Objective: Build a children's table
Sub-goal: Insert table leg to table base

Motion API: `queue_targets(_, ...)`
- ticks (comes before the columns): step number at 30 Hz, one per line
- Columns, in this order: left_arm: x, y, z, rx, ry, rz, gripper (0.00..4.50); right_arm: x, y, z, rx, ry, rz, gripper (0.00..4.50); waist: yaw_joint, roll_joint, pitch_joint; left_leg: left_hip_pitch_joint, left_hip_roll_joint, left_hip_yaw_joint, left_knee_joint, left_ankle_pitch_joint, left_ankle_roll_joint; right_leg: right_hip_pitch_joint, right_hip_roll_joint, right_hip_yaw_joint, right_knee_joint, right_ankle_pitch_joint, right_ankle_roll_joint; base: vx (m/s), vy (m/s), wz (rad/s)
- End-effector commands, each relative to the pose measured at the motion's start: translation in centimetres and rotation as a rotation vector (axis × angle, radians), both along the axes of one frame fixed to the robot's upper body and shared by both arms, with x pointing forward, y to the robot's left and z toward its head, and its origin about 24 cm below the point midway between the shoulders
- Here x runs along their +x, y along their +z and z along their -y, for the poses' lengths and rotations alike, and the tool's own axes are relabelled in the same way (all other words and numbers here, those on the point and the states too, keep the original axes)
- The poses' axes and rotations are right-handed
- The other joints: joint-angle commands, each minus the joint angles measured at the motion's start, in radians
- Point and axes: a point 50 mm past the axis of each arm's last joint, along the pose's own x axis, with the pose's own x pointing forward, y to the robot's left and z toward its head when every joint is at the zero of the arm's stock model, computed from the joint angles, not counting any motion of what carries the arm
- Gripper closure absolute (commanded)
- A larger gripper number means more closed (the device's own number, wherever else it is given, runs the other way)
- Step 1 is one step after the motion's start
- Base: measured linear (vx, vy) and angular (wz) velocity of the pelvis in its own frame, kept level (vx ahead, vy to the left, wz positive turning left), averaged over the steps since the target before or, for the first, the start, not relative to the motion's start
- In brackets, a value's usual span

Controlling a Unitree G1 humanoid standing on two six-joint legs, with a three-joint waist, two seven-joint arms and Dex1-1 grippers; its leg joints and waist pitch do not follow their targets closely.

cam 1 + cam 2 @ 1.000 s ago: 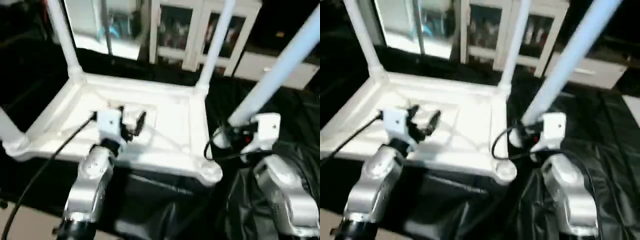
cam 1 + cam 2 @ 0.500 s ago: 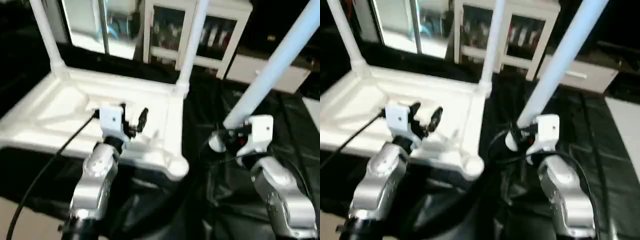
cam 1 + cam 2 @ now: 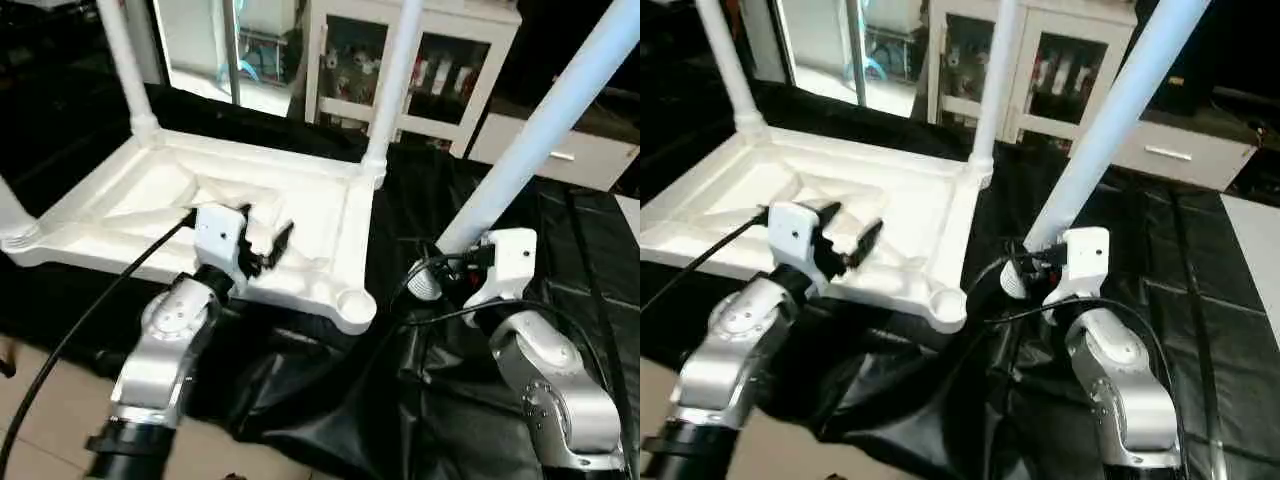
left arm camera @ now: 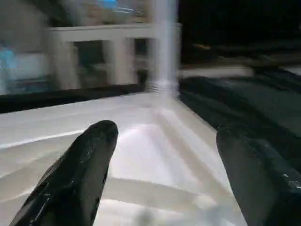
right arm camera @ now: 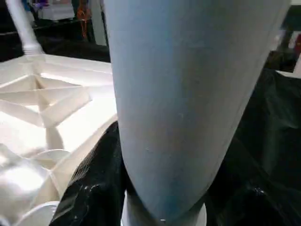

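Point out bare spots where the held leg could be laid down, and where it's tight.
Free: black cloth right of the right gripper, and the strip between tabletop and leg. Tight: the ribbed underside under the left gripper, and near the empty socket.

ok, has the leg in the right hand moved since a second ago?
Yes. Against the empty corner socket, the leg now has its lower end further right, over black cloth.

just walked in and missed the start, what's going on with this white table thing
A humanoid robot is assembling a children's table. The white tabletop lies upside down on the black-draped work table, with legs standing in three corner sockets. The near right socket is empty. The right gripper holds the fourth leg tilted beside it. The left gripper, jaws open, hovers over the ribbed underside.
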Motion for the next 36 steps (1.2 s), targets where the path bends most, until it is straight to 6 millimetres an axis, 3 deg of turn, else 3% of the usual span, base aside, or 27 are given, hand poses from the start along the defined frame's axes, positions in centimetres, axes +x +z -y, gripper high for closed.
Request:
queue_targets(1, -0.3, -0.4, 1.5, 0.002, -0.191, -0.054, 0.49, 0.4, 0.9, 0.2, 0.015, 0.046, 0.035, 2.64, -0.006, 0.001, -0.039, 0.023, 0.057, -0.026, -0.126, -0.455, -0.051, 0.009, -0.067, 0.043, -0.101, -0.478, -0.067, -0.053, 0.024, -0.01)
queue_targets(2, -0.3, -0.6, 1.6, 0.018, -0.258, -0.073, 0.4, 0.5, 1.2, 0.0, 0.027, 0.083, 0.043, 2.64, -0.006, -0.008, -0.041, 0.02, 0.057, -0.022, -0.125, -0.427, -0.046, 0.011, -0.07, 0.046, -0.102, -0.489, -0.059, 0.0, 0.0, 0.0)
queue_targets(3, -0.3, -0.6, 1.6, 0.018, -0.258, -0.073, 0.33, 0.5, 1.2, 0.0, 0.027, 0.083, 0.043, 2.64, -0.002, -0.005, -0.04, 0.02, 0.057, -0.022, -0.126, -0.417, -0.042, 0.01, -0.073, 0.047, -0.101, -0.5, -0.057, 0.0, 0.0, 0.0)
queue_targets(4, -0.2, -0.8, 1.7, 0.056, -0.332, -0.096, 0.3, 0.5, 1.4, -0.1, 0.034, 0.136, 0.046, 2.64, -0.004, -0.011, -0.041, 0.016, 0.057, -0.02, -0.126, -0.394, -0.035, 0.01, -0.076, 0.049, -0.104, -0.508, -0.054, 0.0, 0.0, 0.0)
queue_targets(6, -0.1, -0.9, 1.8, 0.103, -0.396, -0.109, 0.09, 0.5, 1.6, -0.2, 0.028, 0.192, 0.045, 2.64, -0.002, -0.009, -0.043, 0.011, 0.058, -0.02, -0.127, -0.361, -0.031, 0.013, -0.075, 0.049, -0.1, -0.489, -0.051, 0.0, 0.0, 0.0)
queue_targets(7, 0.0, -1.0, 1.7, 0.143, -0.439, -0.119, 0.09, 0.5, 1.7, -0.2, 0.021, 0.231, 0.042, 2.64, -0.002, -0.024, -0.044, 0.012, 0.06, -0.014, -0.127, -0.335, -0.024, 0.012, -0.076, 0.051, -0.101, -0.469, -0.057, 0.0, 0.0, 0.0)
queue_targets(10, 0.4, -1.8, 1.0, 0.352, -0.624, -0.205, 0.09, 0.8, 2.2, 0.0, -0.014, 0.367, 0.035, 2.64, 0.004, -0.023, -0.046, 0.017, 0.059, -0.011, -0.125, -0.3, -0.008, 0.01, -0.075, 0.053, -0.1, -0.455, -0.068, 0.0, 0.0, 0.0)
queue_targets(11, 0.7, -2.3, 0.3, 0.465, -0.665, -0.242, 0.09, 0.7, 2.3, 0.2, -0.047, 0.409, 0.033, 2.64, 0.002, -0.01, -0.047, 0.012, 0.061, -0.01, -0.128, -0.278, -0.015, 0.014, -0.072, 0.054, -0.096, -0.402, -0.077, 0.0, 0.0, 0.0)
queue_targets(13, 0.8, -2.3, 0.0, 0.501, -0.684, -0.256, 0.09, 0.7, 2.4, 0.3, -0.057, 0.427, 0.033, 2.64, 0.005, -0.012, -0.05, 0.01, 0.064, -0.01, -0.13, -0.257, -0.016, 0.021, -0.075, 0.053, -0.087, -0.345, -0.099, 0.0, 0.0, 0.0)
queue_targets(15, 1.5, -1.9, -0.5, 0.563, -0.683, -0.248, 0.09, 0.5, 2.6, 0.4, -0.067, 0.469, 0.035, 2.64, 0.006, -0.01, -0.053, 0.016, 0.066, -0.007, -0.128, -0.292, -0.019, 0.014, -0.076, 0.052, -0.084, -0.351, -0.13, 0.0, 0.0, 0.0)
queue_targets(16, 1.9, -1.7, -0.7, 0.583, -0.684, -0.245, 0.09, 0.4, 2.7, 0.4, -0.069, 0.487, 0.035, 2.64, 0.005, -0.012, -0.054, 0.013, 0.066, -0.007, -0.127, -0.302, -0.018, 0.015, -0.076, 0.053, -0.084, -0.351, -0.136, 0.0, 0.0, 0.0)
queue_targets(18, 2.8, -1.4, -1.0, 0.645, -0.655, -0.233, 0.09, 0.2, 2.8, 0.3, -0.068, 0.515, 0.039, 2.64, 0.013, -0.014, -0.057, 0.017, 0.064, 0.0, -0.121, -0.305, -0.01, 0.007, -0.071, 0.055, -0.08, -0.304, -0.152, 0.0, 0.0, 0.0)
queue_targets(21, 3.8, -1.1, -1.0, 0.677, -0.624, -0.212, 0.09, 0.1, 2.9, 0.1, -0.072, 0.549, 0.04, 2.64, 0.019, -0.015, -0.062, 0.009, 0.068, 0.004, -0.119, -0.242, -0.002, 0.017, -0.075, 0.055, -0.069, -0.24, -0.172, 0.0, 0.0, 0.0)
queue_targets(25, 4.3, -1.0, -0.8, 0.696, -0.615, -0.186, 0.09, 0.1, 2.7, -0.1, -0.075, 0.56, 0.038, 2.64, 0.028, -0.01, -0.072, 0.003, 0.067, 0.013, -0.107, -0.117, 0.026, 0.026, -0.068, 0.052, -0.049, -0.04, -0.22, 0.058, -0.012, 0.0)
queue_targets(26, 4.4, -1.0, -0.7, 0.701, -0.619, -0.184, 0.09, 0.1, 2.7, -0.1, -0.076, 0.56, 0.037, 2.64, 0.032, -0.012, -0.076, 0.008, 0.066, 0.016, -0.104, -0.085, 0.037, 0.027, -0.067, 0.051, -0.043, 0.015, -0.234, 0.056, -0.006, -0.01)
queue_targets(28, 4.3, -1.4, -0.6, 0.714, -0.649, -0.2, 0.35, 0.0, 2.6, -0.1, -0.074, 0.567, 0.034, 2.64, 0.034, -0.016, -0.075, 0.006, 0.066, 0.019, -0.102, -0.052, 0.055, 0.03, -0.067, 0.051, -0.038, 0.069, -0.255, 0.028, -0.003, -0.01)
queue_targets(30, 4.4, -1.6, -0.5, 0.717, -0.669, -0.212, 0.46, -0.1, 2.7, 0.0, -0.073, 0.573, 0.033, 2.64, 0.036, -0.016, -0.072, 0.007, 0.066, 0.02, -0.104, -0.07, 0.062, 0.031, -0.07, 0.052, -0.043, 0.03, -0.257, 0.0, 0.0, 0.0)
queue_targets(32, 4.6, -1.7, -0.6, 0.722, -0.678, -0.223, 0.64, 0.0, 2.8, 0.0, -0.073, 0.58, 0.035, 2.64, 0.037, -0.022, -0.07, 0.008, 0.067, 0.02, -0.106, -0.094, 0.055, 0.031, -0.072, 0.052, -0.049, -0.032, -0.25, 0.0, 0.0, 0.0)
queue_targets(36, 4.7, -1.6, -0.6, 0.715, -0.694, -0.23, 0.97, 0.2, 2.9, -0.1, -0.072, 0.591, 0.04, 2.64, 0.038, -0.02, -0.064, 0.013, 0.07, 0.018, -0.112, -0.17, 0.021, 0.024, -0.074, 0.053, -0.062, -0.165, -0.22, 0.0, 0.0, 0.0)
